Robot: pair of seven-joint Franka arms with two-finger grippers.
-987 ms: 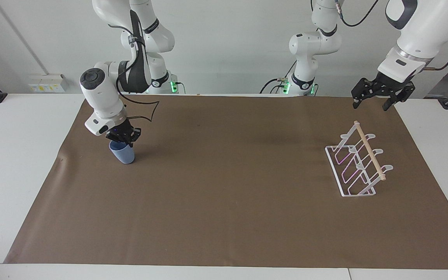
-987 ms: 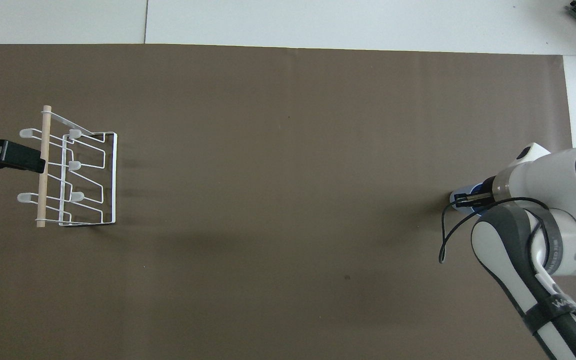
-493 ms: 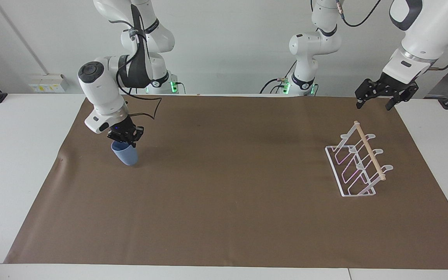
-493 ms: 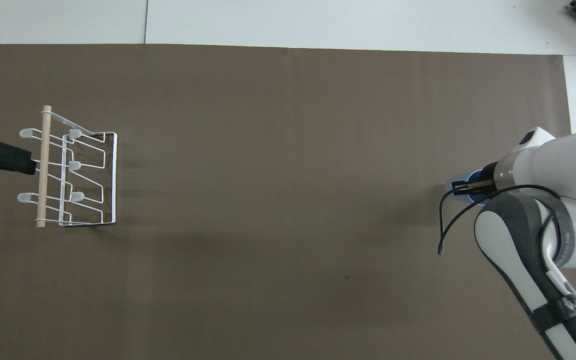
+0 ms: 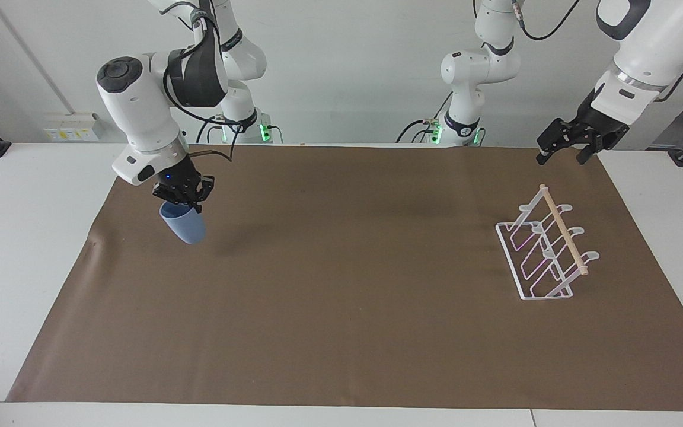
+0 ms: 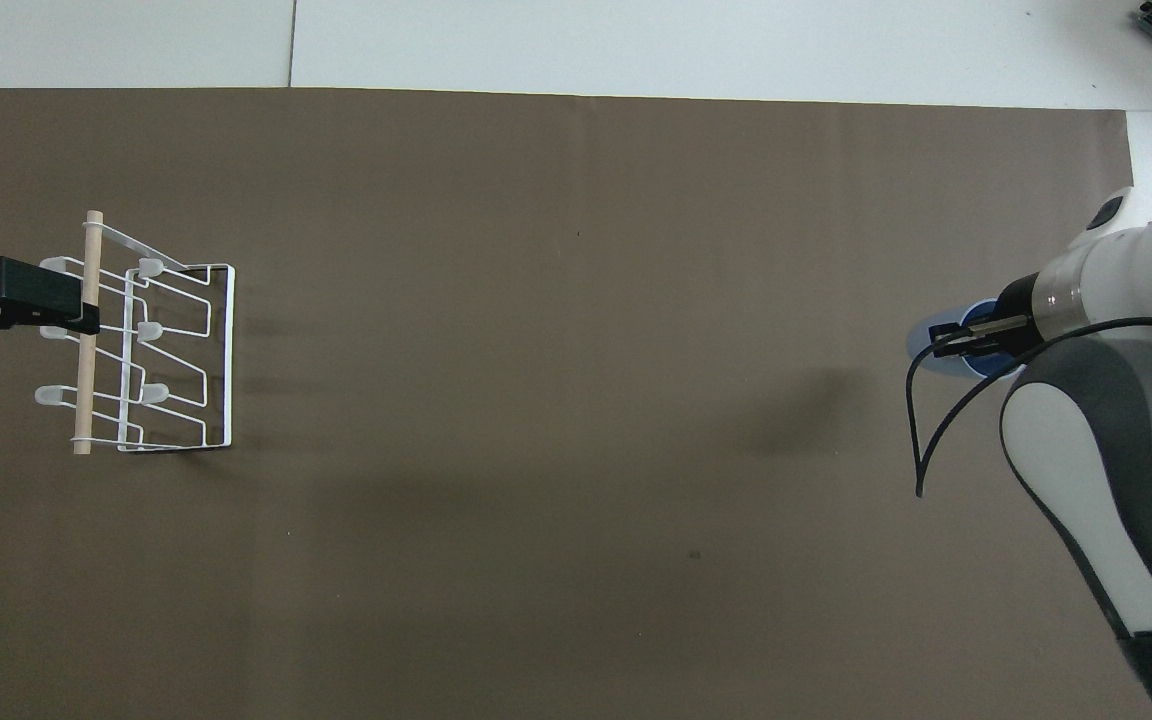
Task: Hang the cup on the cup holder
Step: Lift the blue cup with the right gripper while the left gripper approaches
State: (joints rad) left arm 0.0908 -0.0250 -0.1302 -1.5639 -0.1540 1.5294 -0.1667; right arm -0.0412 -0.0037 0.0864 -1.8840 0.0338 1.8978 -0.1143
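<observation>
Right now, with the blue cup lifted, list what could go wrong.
1. The right gripper pinches only the rim of the small light-blue plastic cup, which hangs tilted over the brown mat; it might slip.
2. The open left gripper hangs over the white wire cup holder, possibly obstructing the approach.

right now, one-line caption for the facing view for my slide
Right hand holds the blue cup by its rim above the brown mat; left hand waits open over the mat near the white cup holder.

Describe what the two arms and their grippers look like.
Both arms are glossy white, rounded segments with dark grey joint bands. The right gripper and left gripper are black, two-fingered linkages. A loose black cable loops beside the right wrist. Green lights mark both bases.
</observation>
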